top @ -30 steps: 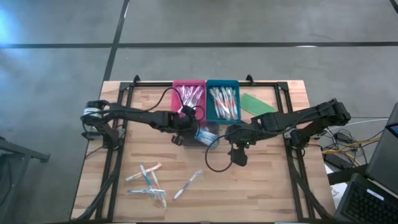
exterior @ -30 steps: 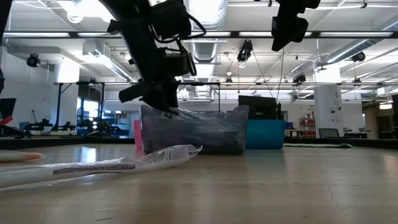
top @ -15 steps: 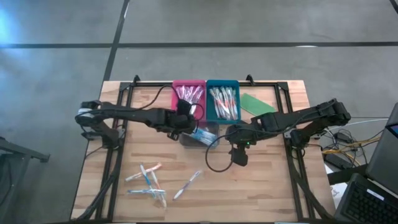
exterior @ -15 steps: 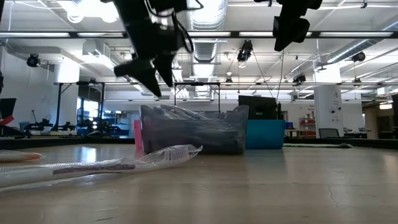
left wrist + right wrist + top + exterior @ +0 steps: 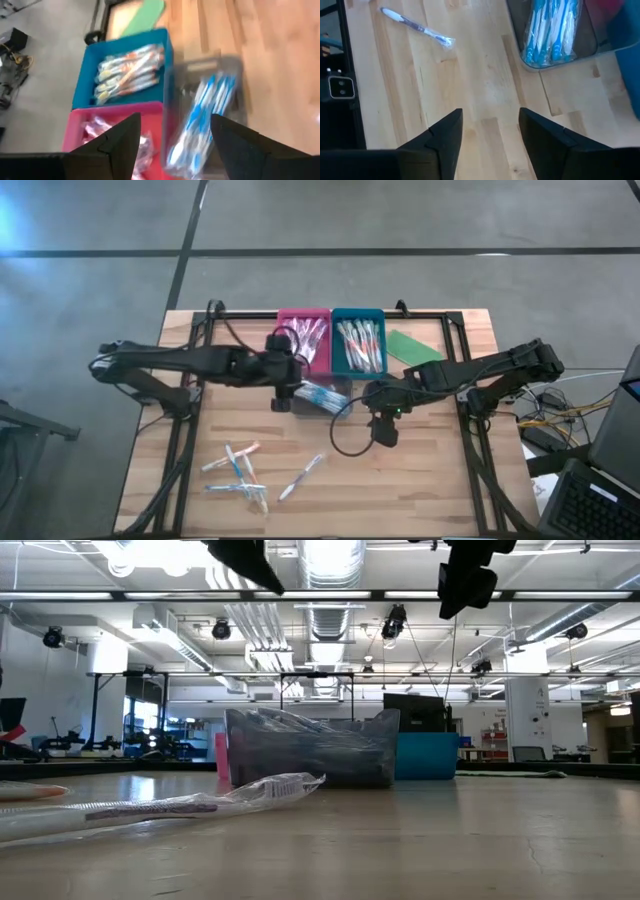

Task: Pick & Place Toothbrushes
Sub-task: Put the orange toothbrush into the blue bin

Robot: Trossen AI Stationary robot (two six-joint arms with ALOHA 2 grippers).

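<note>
Wooden counter [image 5: 420, 480] carried pink [image 5: 318, 315], blue [image 5: 358, 314] and clear [image 5: 322, 397] trays of toothbrushes [image 5: 360, 345]. Left end effector [image 5: 281, 398], now empty and open, had lifted away; right end effector [image 5: 384, 431] hovered open.

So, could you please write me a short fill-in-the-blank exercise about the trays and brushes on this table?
1. The blue tray stands right beside the ____ tray.
2. The brushes in the clear tray have ____ accents.
3. The flat green piece lies on the blue tray's ____ side in the high view.
4. The left claw's fingers stand ____.

Missing words: pink; blue; right; open
</note>
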